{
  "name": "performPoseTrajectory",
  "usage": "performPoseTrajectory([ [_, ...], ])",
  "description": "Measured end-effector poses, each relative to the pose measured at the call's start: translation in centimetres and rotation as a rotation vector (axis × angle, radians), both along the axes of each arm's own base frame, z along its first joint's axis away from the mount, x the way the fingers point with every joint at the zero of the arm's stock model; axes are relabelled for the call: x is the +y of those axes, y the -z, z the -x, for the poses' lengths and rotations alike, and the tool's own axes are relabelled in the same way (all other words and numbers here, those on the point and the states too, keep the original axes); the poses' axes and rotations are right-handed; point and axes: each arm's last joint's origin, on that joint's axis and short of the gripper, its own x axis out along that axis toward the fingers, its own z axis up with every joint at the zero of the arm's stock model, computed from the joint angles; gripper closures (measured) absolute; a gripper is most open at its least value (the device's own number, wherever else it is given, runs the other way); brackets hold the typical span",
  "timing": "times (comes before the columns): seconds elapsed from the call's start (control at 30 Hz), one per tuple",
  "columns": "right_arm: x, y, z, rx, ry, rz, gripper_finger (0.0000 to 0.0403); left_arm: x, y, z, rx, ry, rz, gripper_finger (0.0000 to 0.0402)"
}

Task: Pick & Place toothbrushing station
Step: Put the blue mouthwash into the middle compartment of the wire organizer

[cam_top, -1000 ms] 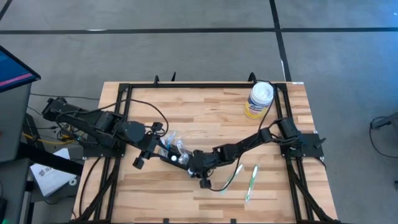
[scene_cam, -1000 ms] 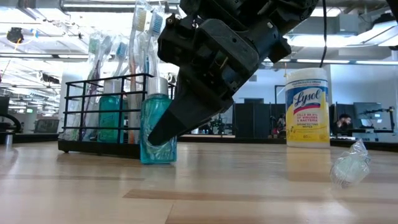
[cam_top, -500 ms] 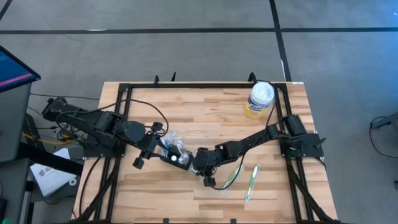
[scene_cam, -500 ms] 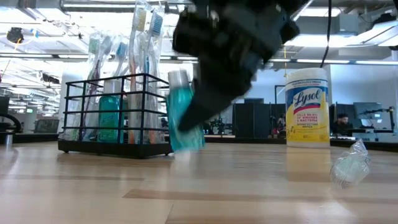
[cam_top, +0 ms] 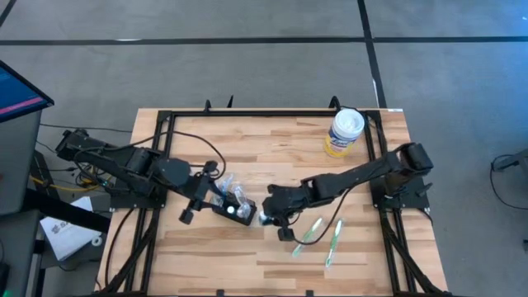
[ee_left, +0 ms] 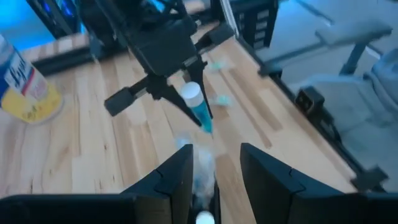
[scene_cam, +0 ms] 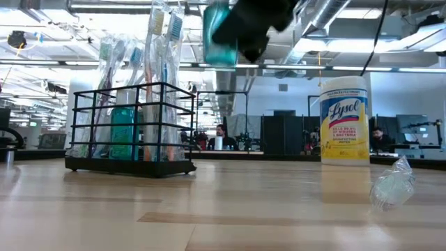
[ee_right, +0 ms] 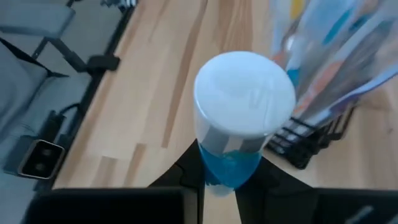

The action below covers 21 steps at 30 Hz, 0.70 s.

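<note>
Clamped shut on a small blue bottle (ee_right: pixel 239 121) with a white cap, my right gripper (cam_top: pixel 275 213) hangs in the air over the middle of the table (cam_top: pixel 272 157), the arm stretched in low from its base at the right edge. From table height, that bottle (scene_cam: pixel 220 33) shows well clear of the wood, up near the tops of the toothbrushes. My left gripper (cam_top: pixel 216 196) lies just left of centre, its fingers (ee_left: pixel 174 180) parted and empty high above the table, the station pale and blurred beyond them.

Between my two grippers sits the toothbrushing station (scene_cam: pixel 131 129), a black wire holder standing upright on the table, with packaged toothbrushes (scene_cam: pixel 159 42) rising out of its top and a second teal bottle (scene_cam: pixel 122 132) inside it. My right gripper is just beside it, not touching.

Two loose green toothbrushes (cam_top: pixel 332 242) lie flat on the wood nearer the front right. A yellow wipes canister (cam_top: pixel 342 133) with a white lid stands at the far right corner, well apart. A crumpled clear wrapper (scene_cam: pixel 392 184) lies on the table in the low view. People (scene_cam: pixel 219 132) show far off in the room behind.
</note>
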Motion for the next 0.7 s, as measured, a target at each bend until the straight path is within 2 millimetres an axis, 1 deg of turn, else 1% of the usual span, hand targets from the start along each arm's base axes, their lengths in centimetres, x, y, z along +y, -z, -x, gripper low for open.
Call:
performPoseTrajectory([
  [0.13, -0.3, -2.1, 0.8, -0.054, 0.003, -0.008, 0.0357, -0.1, -0.8, -0.4, -0.091, -0.009, 0.026, 0.0276],
  [0.27, -0.6, -3.8, 1.5, -0.108, 0.014, 0.012, 0.0357, -0.1, -1.7, -1.0, -0.202, -0.058, 0.039, 0.0276],
  [0.37, -0.7, -4.8, 1.8, -0.143, 0.039, 0.030, 0.0357, 0.2, -1.9, -1.7, -0.242, -0.085, 0.047, 0.0276],
  [0.43, -0.8, -5.4, 1.8, -0.143, 0.050, 0.046, 0.0357, 0.5, -1.8, -2.4, -0.251, -0.106, 0.048, 0.0276],
  [0.53, -0.8, -6.2, 1.6, -0.158, 0.051, 0.074, 0.0357, 1.2, -1.0, -3.7, -0.219, -0.154, 0.051, 0.0276],
  [0.6, -0.8, -6.5, 1.6, -0.156, 0.052, 0.076, 0.0357, 1.6, -0.7, -4.5, -0.196, -0.170, 0.070, 0.0276],
  [0.7, -1.0, -6.5, 1.7, -0.141, 0.062, 0.095, 0.0357, 2.2, -0.9, -5.8, -0.173, -0.145, 0.100, 0.0276],
])
